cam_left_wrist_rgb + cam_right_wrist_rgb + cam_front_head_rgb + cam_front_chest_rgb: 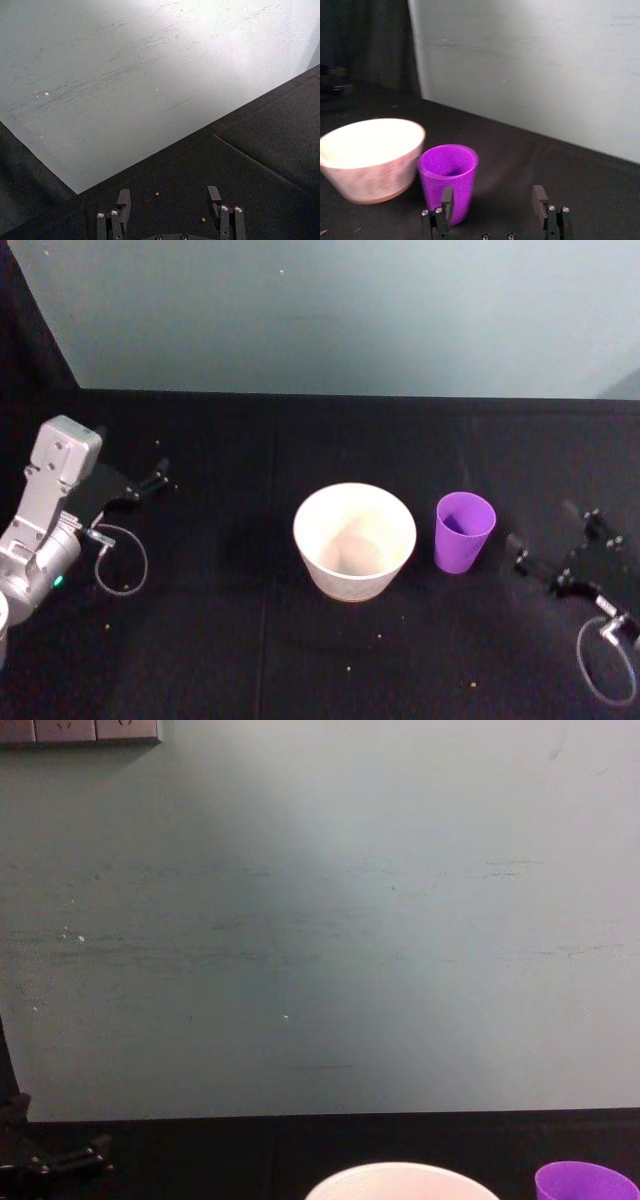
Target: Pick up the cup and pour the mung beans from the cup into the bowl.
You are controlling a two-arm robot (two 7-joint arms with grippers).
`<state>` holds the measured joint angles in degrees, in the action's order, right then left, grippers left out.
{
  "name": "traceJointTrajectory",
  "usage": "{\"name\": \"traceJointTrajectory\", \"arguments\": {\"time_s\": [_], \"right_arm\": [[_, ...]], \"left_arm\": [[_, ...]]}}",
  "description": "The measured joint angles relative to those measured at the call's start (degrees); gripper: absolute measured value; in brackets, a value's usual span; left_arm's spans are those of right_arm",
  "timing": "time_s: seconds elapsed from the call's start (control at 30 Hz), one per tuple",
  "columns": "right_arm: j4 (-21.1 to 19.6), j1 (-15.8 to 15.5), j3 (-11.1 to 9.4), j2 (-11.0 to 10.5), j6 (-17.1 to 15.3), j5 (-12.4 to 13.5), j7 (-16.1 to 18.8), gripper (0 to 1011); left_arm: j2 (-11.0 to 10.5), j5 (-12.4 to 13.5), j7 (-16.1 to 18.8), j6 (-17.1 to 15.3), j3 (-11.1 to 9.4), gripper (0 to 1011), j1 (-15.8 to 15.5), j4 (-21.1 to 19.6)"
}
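On the black table (200,660), the cup (464,530) stands just right of the bowl (354,540). The right gripper (555,540), spread wide, is near the cup's right side. If it closes off-centre, one finger may tip the light cup and spill its contents. The left gripper (169,196) is parked far left, also wide.

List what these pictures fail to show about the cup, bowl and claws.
Cup contents: right wrist view, its own wall hides the inside; head view, shadowed.
Bowl: chest view, bottom edge cuts off all below the rim.
Left claw: left wrist view, bottom edge cuts off all behind its fingers.
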<state>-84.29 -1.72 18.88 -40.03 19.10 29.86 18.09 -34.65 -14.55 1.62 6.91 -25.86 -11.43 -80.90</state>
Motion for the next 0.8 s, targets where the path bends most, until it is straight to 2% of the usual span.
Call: {"name": "traceJointTrajectory", "arguments": {"time_s": [0.1,0.13,0.23,0.5,0.8], "right_arm": [[1.8,-0.1,0.8,0.7,1.7,0.6,3.4,1002],[1.8,-0.1,0.8,0.7,1.7,0.6,3.4,1002],[3.5,0.4,1.8,1.8,2.4,0.9,6.3,1000],[6.2,3.1,3.2,4.8,2.1,-0.8,8.0,1000],[9.2,6.4,3.3,8.0,1.4,-2.7,8.3,1002]], "left_arm": [[0.0,0.0,0.0,0.0,0.0,1000,0.0,0.0],[0.0,0.0,0.0,0.0,0.0,1000,0.0,0.0],[0.0,0.0,0.0,0.0,0.0,1000,0.0,0.0],[0.0,0.0,0.0,0.0,0.0,1000,0.0,0.0],[0.0,0.0,0.0,0.0,0.0,1000,0.0,0.0]]}}
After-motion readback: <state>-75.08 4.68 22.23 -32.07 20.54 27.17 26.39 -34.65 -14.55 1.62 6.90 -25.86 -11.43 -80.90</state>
